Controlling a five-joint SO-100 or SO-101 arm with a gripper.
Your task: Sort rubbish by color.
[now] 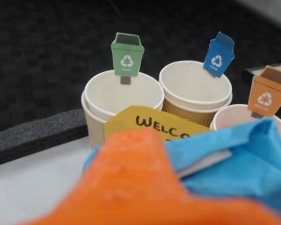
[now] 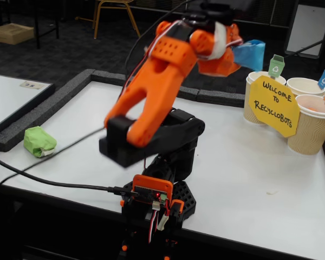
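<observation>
- Claw aloft, closed on the blue wad, which juts from its tip toward the cups in the fixed view; the wrist view shows the same blue paper pressed against an orange finger that fills the foreground.
- Three cups stand ahead: green-flag cup, blue-flag cup, orange-flag cup, with the yellow sign leaning across their fronts.
- Orange-flag cup seems to hold something orange already in the fixed view, probably the orange wad, though too little shows to be sure.
- Green wad lies on the tabletop near its far left edge in the fixed view, well apart from the cups.
- Risk, as judged: the blue wad hangs short of the cups, nearer the green-flag and orange-flag ones; an early release could land it in the wrong cup or on the sign.
- Risk, as judged: a low approach could clip the flags or tip a light paper cup, since wad and finger block much of the wrist view.
</observation>
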